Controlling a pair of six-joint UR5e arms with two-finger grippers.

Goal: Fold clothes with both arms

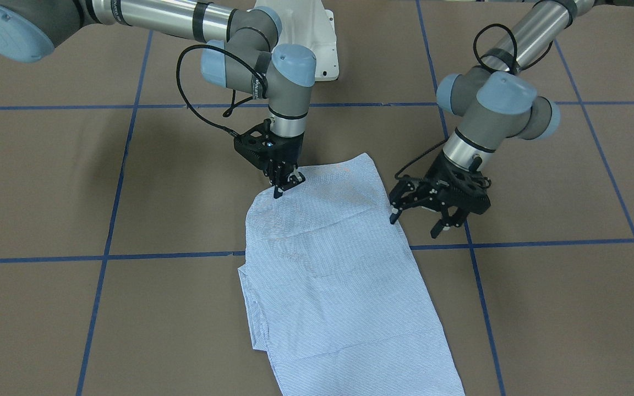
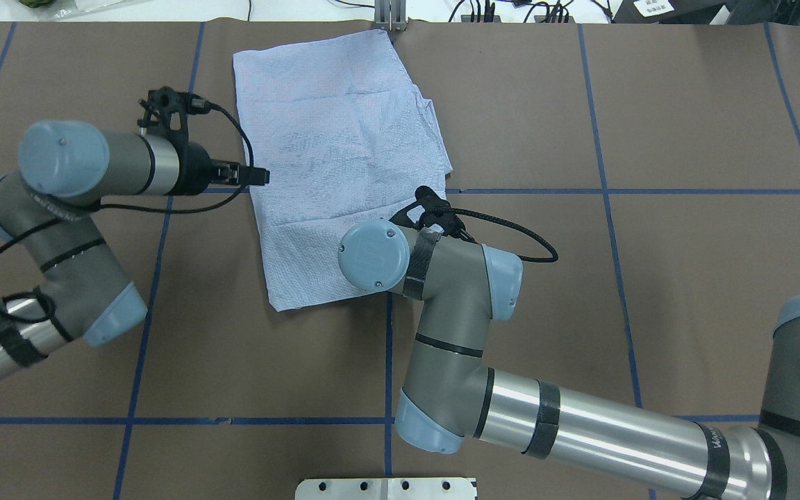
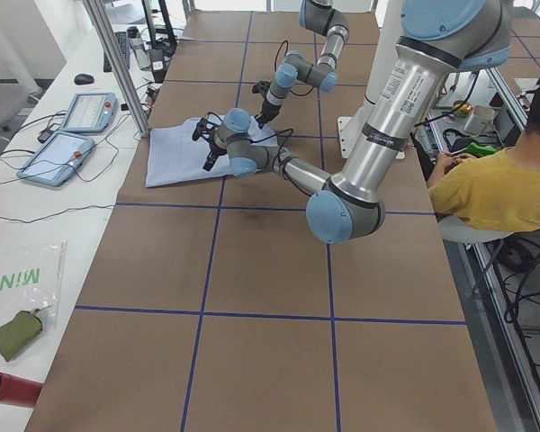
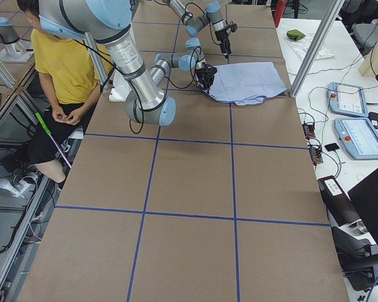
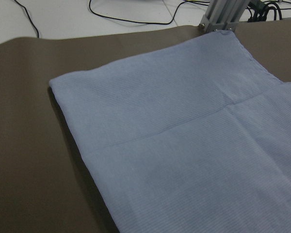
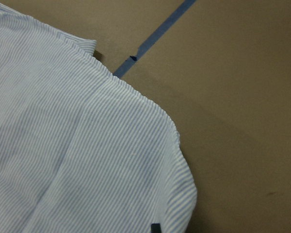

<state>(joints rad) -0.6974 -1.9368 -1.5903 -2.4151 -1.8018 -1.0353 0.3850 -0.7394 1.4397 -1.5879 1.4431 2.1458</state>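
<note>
While spread on the brown, blue-taped table, folded into a long rectangle and lying flat: shirt. Right end effector down at its robot-side corner, clenched on the cloth edge. Left end effector released, jaws wide, just beside the opposite edge, off the fabric.

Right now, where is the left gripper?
In the front-facing view the left gripper sits right of centre, jaws apart, just right of the shirt, above a blue tape line.
</note>
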